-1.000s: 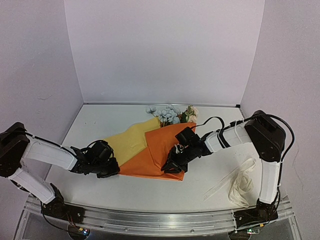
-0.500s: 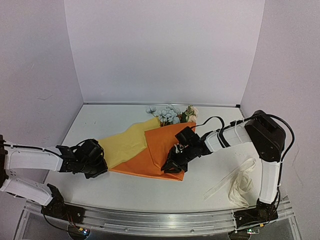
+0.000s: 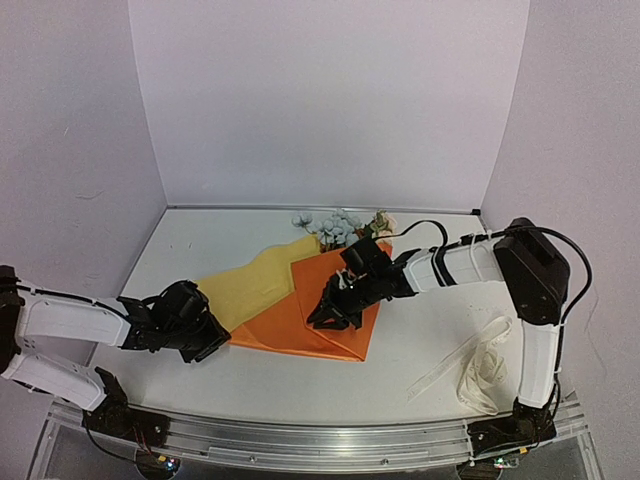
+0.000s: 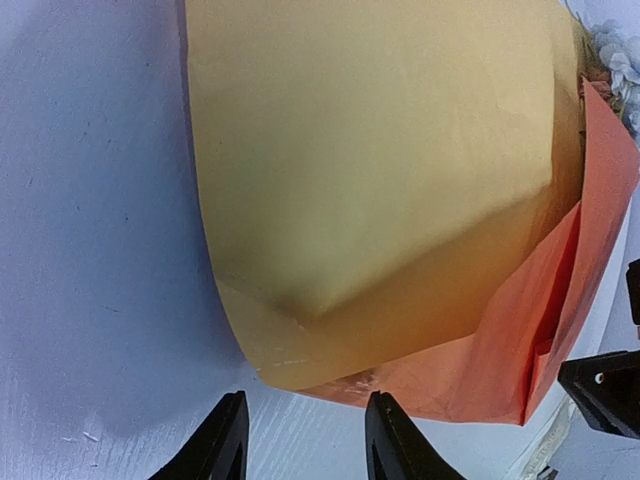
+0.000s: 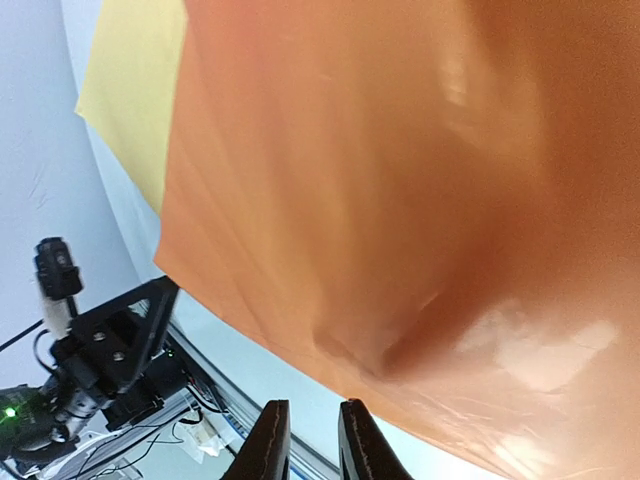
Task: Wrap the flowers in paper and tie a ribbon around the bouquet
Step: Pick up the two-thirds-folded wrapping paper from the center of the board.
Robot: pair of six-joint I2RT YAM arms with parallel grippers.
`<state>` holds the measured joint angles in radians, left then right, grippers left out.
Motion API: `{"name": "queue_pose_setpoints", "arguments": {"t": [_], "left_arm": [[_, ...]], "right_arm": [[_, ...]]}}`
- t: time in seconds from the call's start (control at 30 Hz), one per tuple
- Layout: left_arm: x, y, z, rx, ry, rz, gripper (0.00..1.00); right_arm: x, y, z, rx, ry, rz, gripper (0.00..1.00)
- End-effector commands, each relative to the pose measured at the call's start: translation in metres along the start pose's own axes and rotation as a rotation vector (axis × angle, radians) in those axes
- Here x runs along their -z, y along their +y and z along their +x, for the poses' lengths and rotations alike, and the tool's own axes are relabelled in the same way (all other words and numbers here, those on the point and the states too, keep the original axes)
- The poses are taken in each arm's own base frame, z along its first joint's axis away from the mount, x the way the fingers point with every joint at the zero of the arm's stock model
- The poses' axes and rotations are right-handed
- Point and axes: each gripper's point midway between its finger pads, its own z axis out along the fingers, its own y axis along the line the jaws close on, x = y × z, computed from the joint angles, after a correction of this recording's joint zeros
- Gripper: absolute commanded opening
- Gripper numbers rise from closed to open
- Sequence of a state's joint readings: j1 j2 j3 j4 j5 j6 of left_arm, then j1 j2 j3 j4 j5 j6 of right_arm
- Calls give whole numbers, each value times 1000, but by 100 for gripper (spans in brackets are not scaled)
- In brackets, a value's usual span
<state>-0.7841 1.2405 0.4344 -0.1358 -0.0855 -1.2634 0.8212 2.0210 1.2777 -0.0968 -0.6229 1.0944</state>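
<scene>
As flowers [image 3: 335, 228] poke from its far end, the paper [image 3: 255, 283] is spread on the tabletop [image 3: 200, 240].
The left hand [image 4: 305, 400] is held open, empty, beside the yellow corner; the right hand [image 3: 327, 312] is set on the orange fold, fingers narrowly apart, any grip impossible to tell.

Got paper [image 3: 300, 300] folded, orange flap over yellow, flowers [image 3: 335, 228] poking from far end. Got ribbon [image 3: 478, 365] heaped loose, far right
</scene>
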Motion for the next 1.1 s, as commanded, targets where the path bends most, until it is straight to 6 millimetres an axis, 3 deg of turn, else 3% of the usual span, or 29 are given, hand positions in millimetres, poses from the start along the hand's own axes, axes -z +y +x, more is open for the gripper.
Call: {"name": "queue_pose_setpoints", "arguments": {"t": [0.0, 0.37, 0.6, 0.83, 1.07], "left_arm": [[-4, -13, 1, 68, 11, 63, 41], [-18, -3, 1, 96, 4, 20, 30], [-21, -5, -3, 117, -18, 32, 17], [-22, -15, -4, 67, -19, 49, 1], [-17, -18, -7, 42, -30, 55, 0]], "right_arm": [[-13, 2, -6, -19, -9, 1, 18], [-36, -5, -6, -59, 9, 15, 17], [-39, -11, -3, -63, 13, 28, 17], [-32, 14, 7, -19, 38, -21, 17], [-32, 25, 28, 2, 85, -36, 14]]}}
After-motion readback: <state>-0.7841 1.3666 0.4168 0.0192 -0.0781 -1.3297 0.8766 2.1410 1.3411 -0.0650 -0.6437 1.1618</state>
